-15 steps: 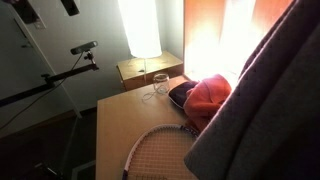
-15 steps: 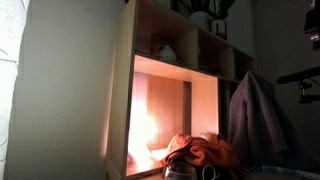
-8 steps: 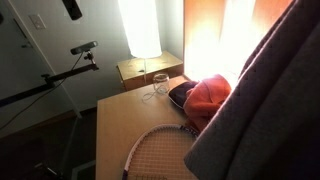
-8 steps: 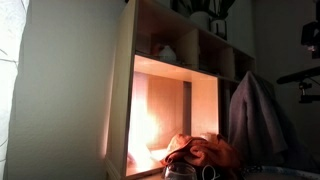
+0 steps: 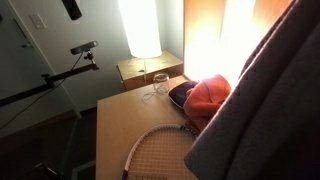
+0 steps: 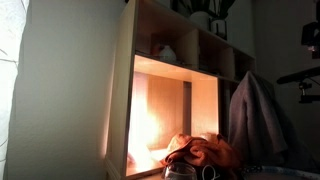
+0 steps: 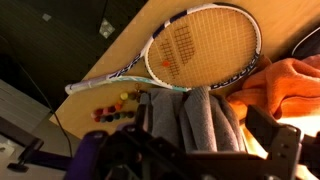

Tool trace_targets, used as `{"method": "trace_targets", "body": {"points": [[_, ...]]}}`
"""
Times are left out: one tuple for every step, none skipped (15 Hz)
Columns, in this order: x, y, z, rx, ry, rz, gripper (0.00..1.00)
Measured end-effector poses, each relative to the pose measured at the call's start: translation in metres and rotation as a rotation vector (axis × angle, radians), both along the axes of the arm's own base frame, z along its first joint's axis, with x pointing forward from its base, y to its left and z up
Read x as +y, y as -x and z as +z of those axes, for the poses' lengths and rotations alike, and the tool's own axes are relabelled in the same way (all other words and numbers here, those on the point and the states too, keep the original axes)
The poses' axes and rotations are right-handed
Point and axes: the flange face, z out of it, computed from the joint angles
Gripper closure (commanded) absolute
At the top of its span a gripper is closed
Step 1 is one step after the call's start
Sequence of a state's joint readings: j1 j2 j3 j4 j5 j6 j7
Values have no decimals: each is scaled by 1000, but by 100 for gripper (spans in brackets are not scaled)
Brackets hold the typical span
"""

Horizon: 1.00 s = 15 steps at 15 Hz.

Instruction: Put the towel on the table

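We noted gripper jaws apart, towel between them. Towel's 6 o'clock end lay hidden behind the gripper.

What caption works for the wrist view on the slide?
Open gripper over the grey towel, with a tennis racket and an orange cloth on the wooden table below.

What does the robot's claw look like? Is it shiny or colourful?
In the wrist view the claw is mostly black, built from chunky, blocky bars. Its fingers are dark and squared-off. One purplish part shows near its base. The light is too dim to make out any markings or cables.
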<state>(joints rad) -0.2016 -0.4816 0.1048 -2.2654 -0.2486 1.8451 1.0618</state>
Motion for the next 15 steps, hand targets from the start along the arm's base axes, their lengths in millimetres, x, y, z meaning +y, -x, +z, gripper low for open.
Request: {"method": "trace_targets", "body": {"points": [[0,0,0,0,0,0,0],[0,0,0,1,0,0,0],[0,-1,-1,2,-1,1,0],[0,-2,-2,6,1,2,0],[0,-3,-4,9,2,2,0],[-1,-5,-5,13,5,4,0],[-2,-8,-6,17,12,6,0],[-3,-12,-5,18,17,8,0],[-4,-16,-5,20,24,10,0],[-6,-20,-4,21,31,12,0],[-8,-25,-3,21,34,12,0],[-10,-31,-2,21,35,10,0],[-14,-37,-1,20,36,7,0],[-17,-43,0,20,34,4,0],[-22,-49,1,18,33,-2,0]]}}
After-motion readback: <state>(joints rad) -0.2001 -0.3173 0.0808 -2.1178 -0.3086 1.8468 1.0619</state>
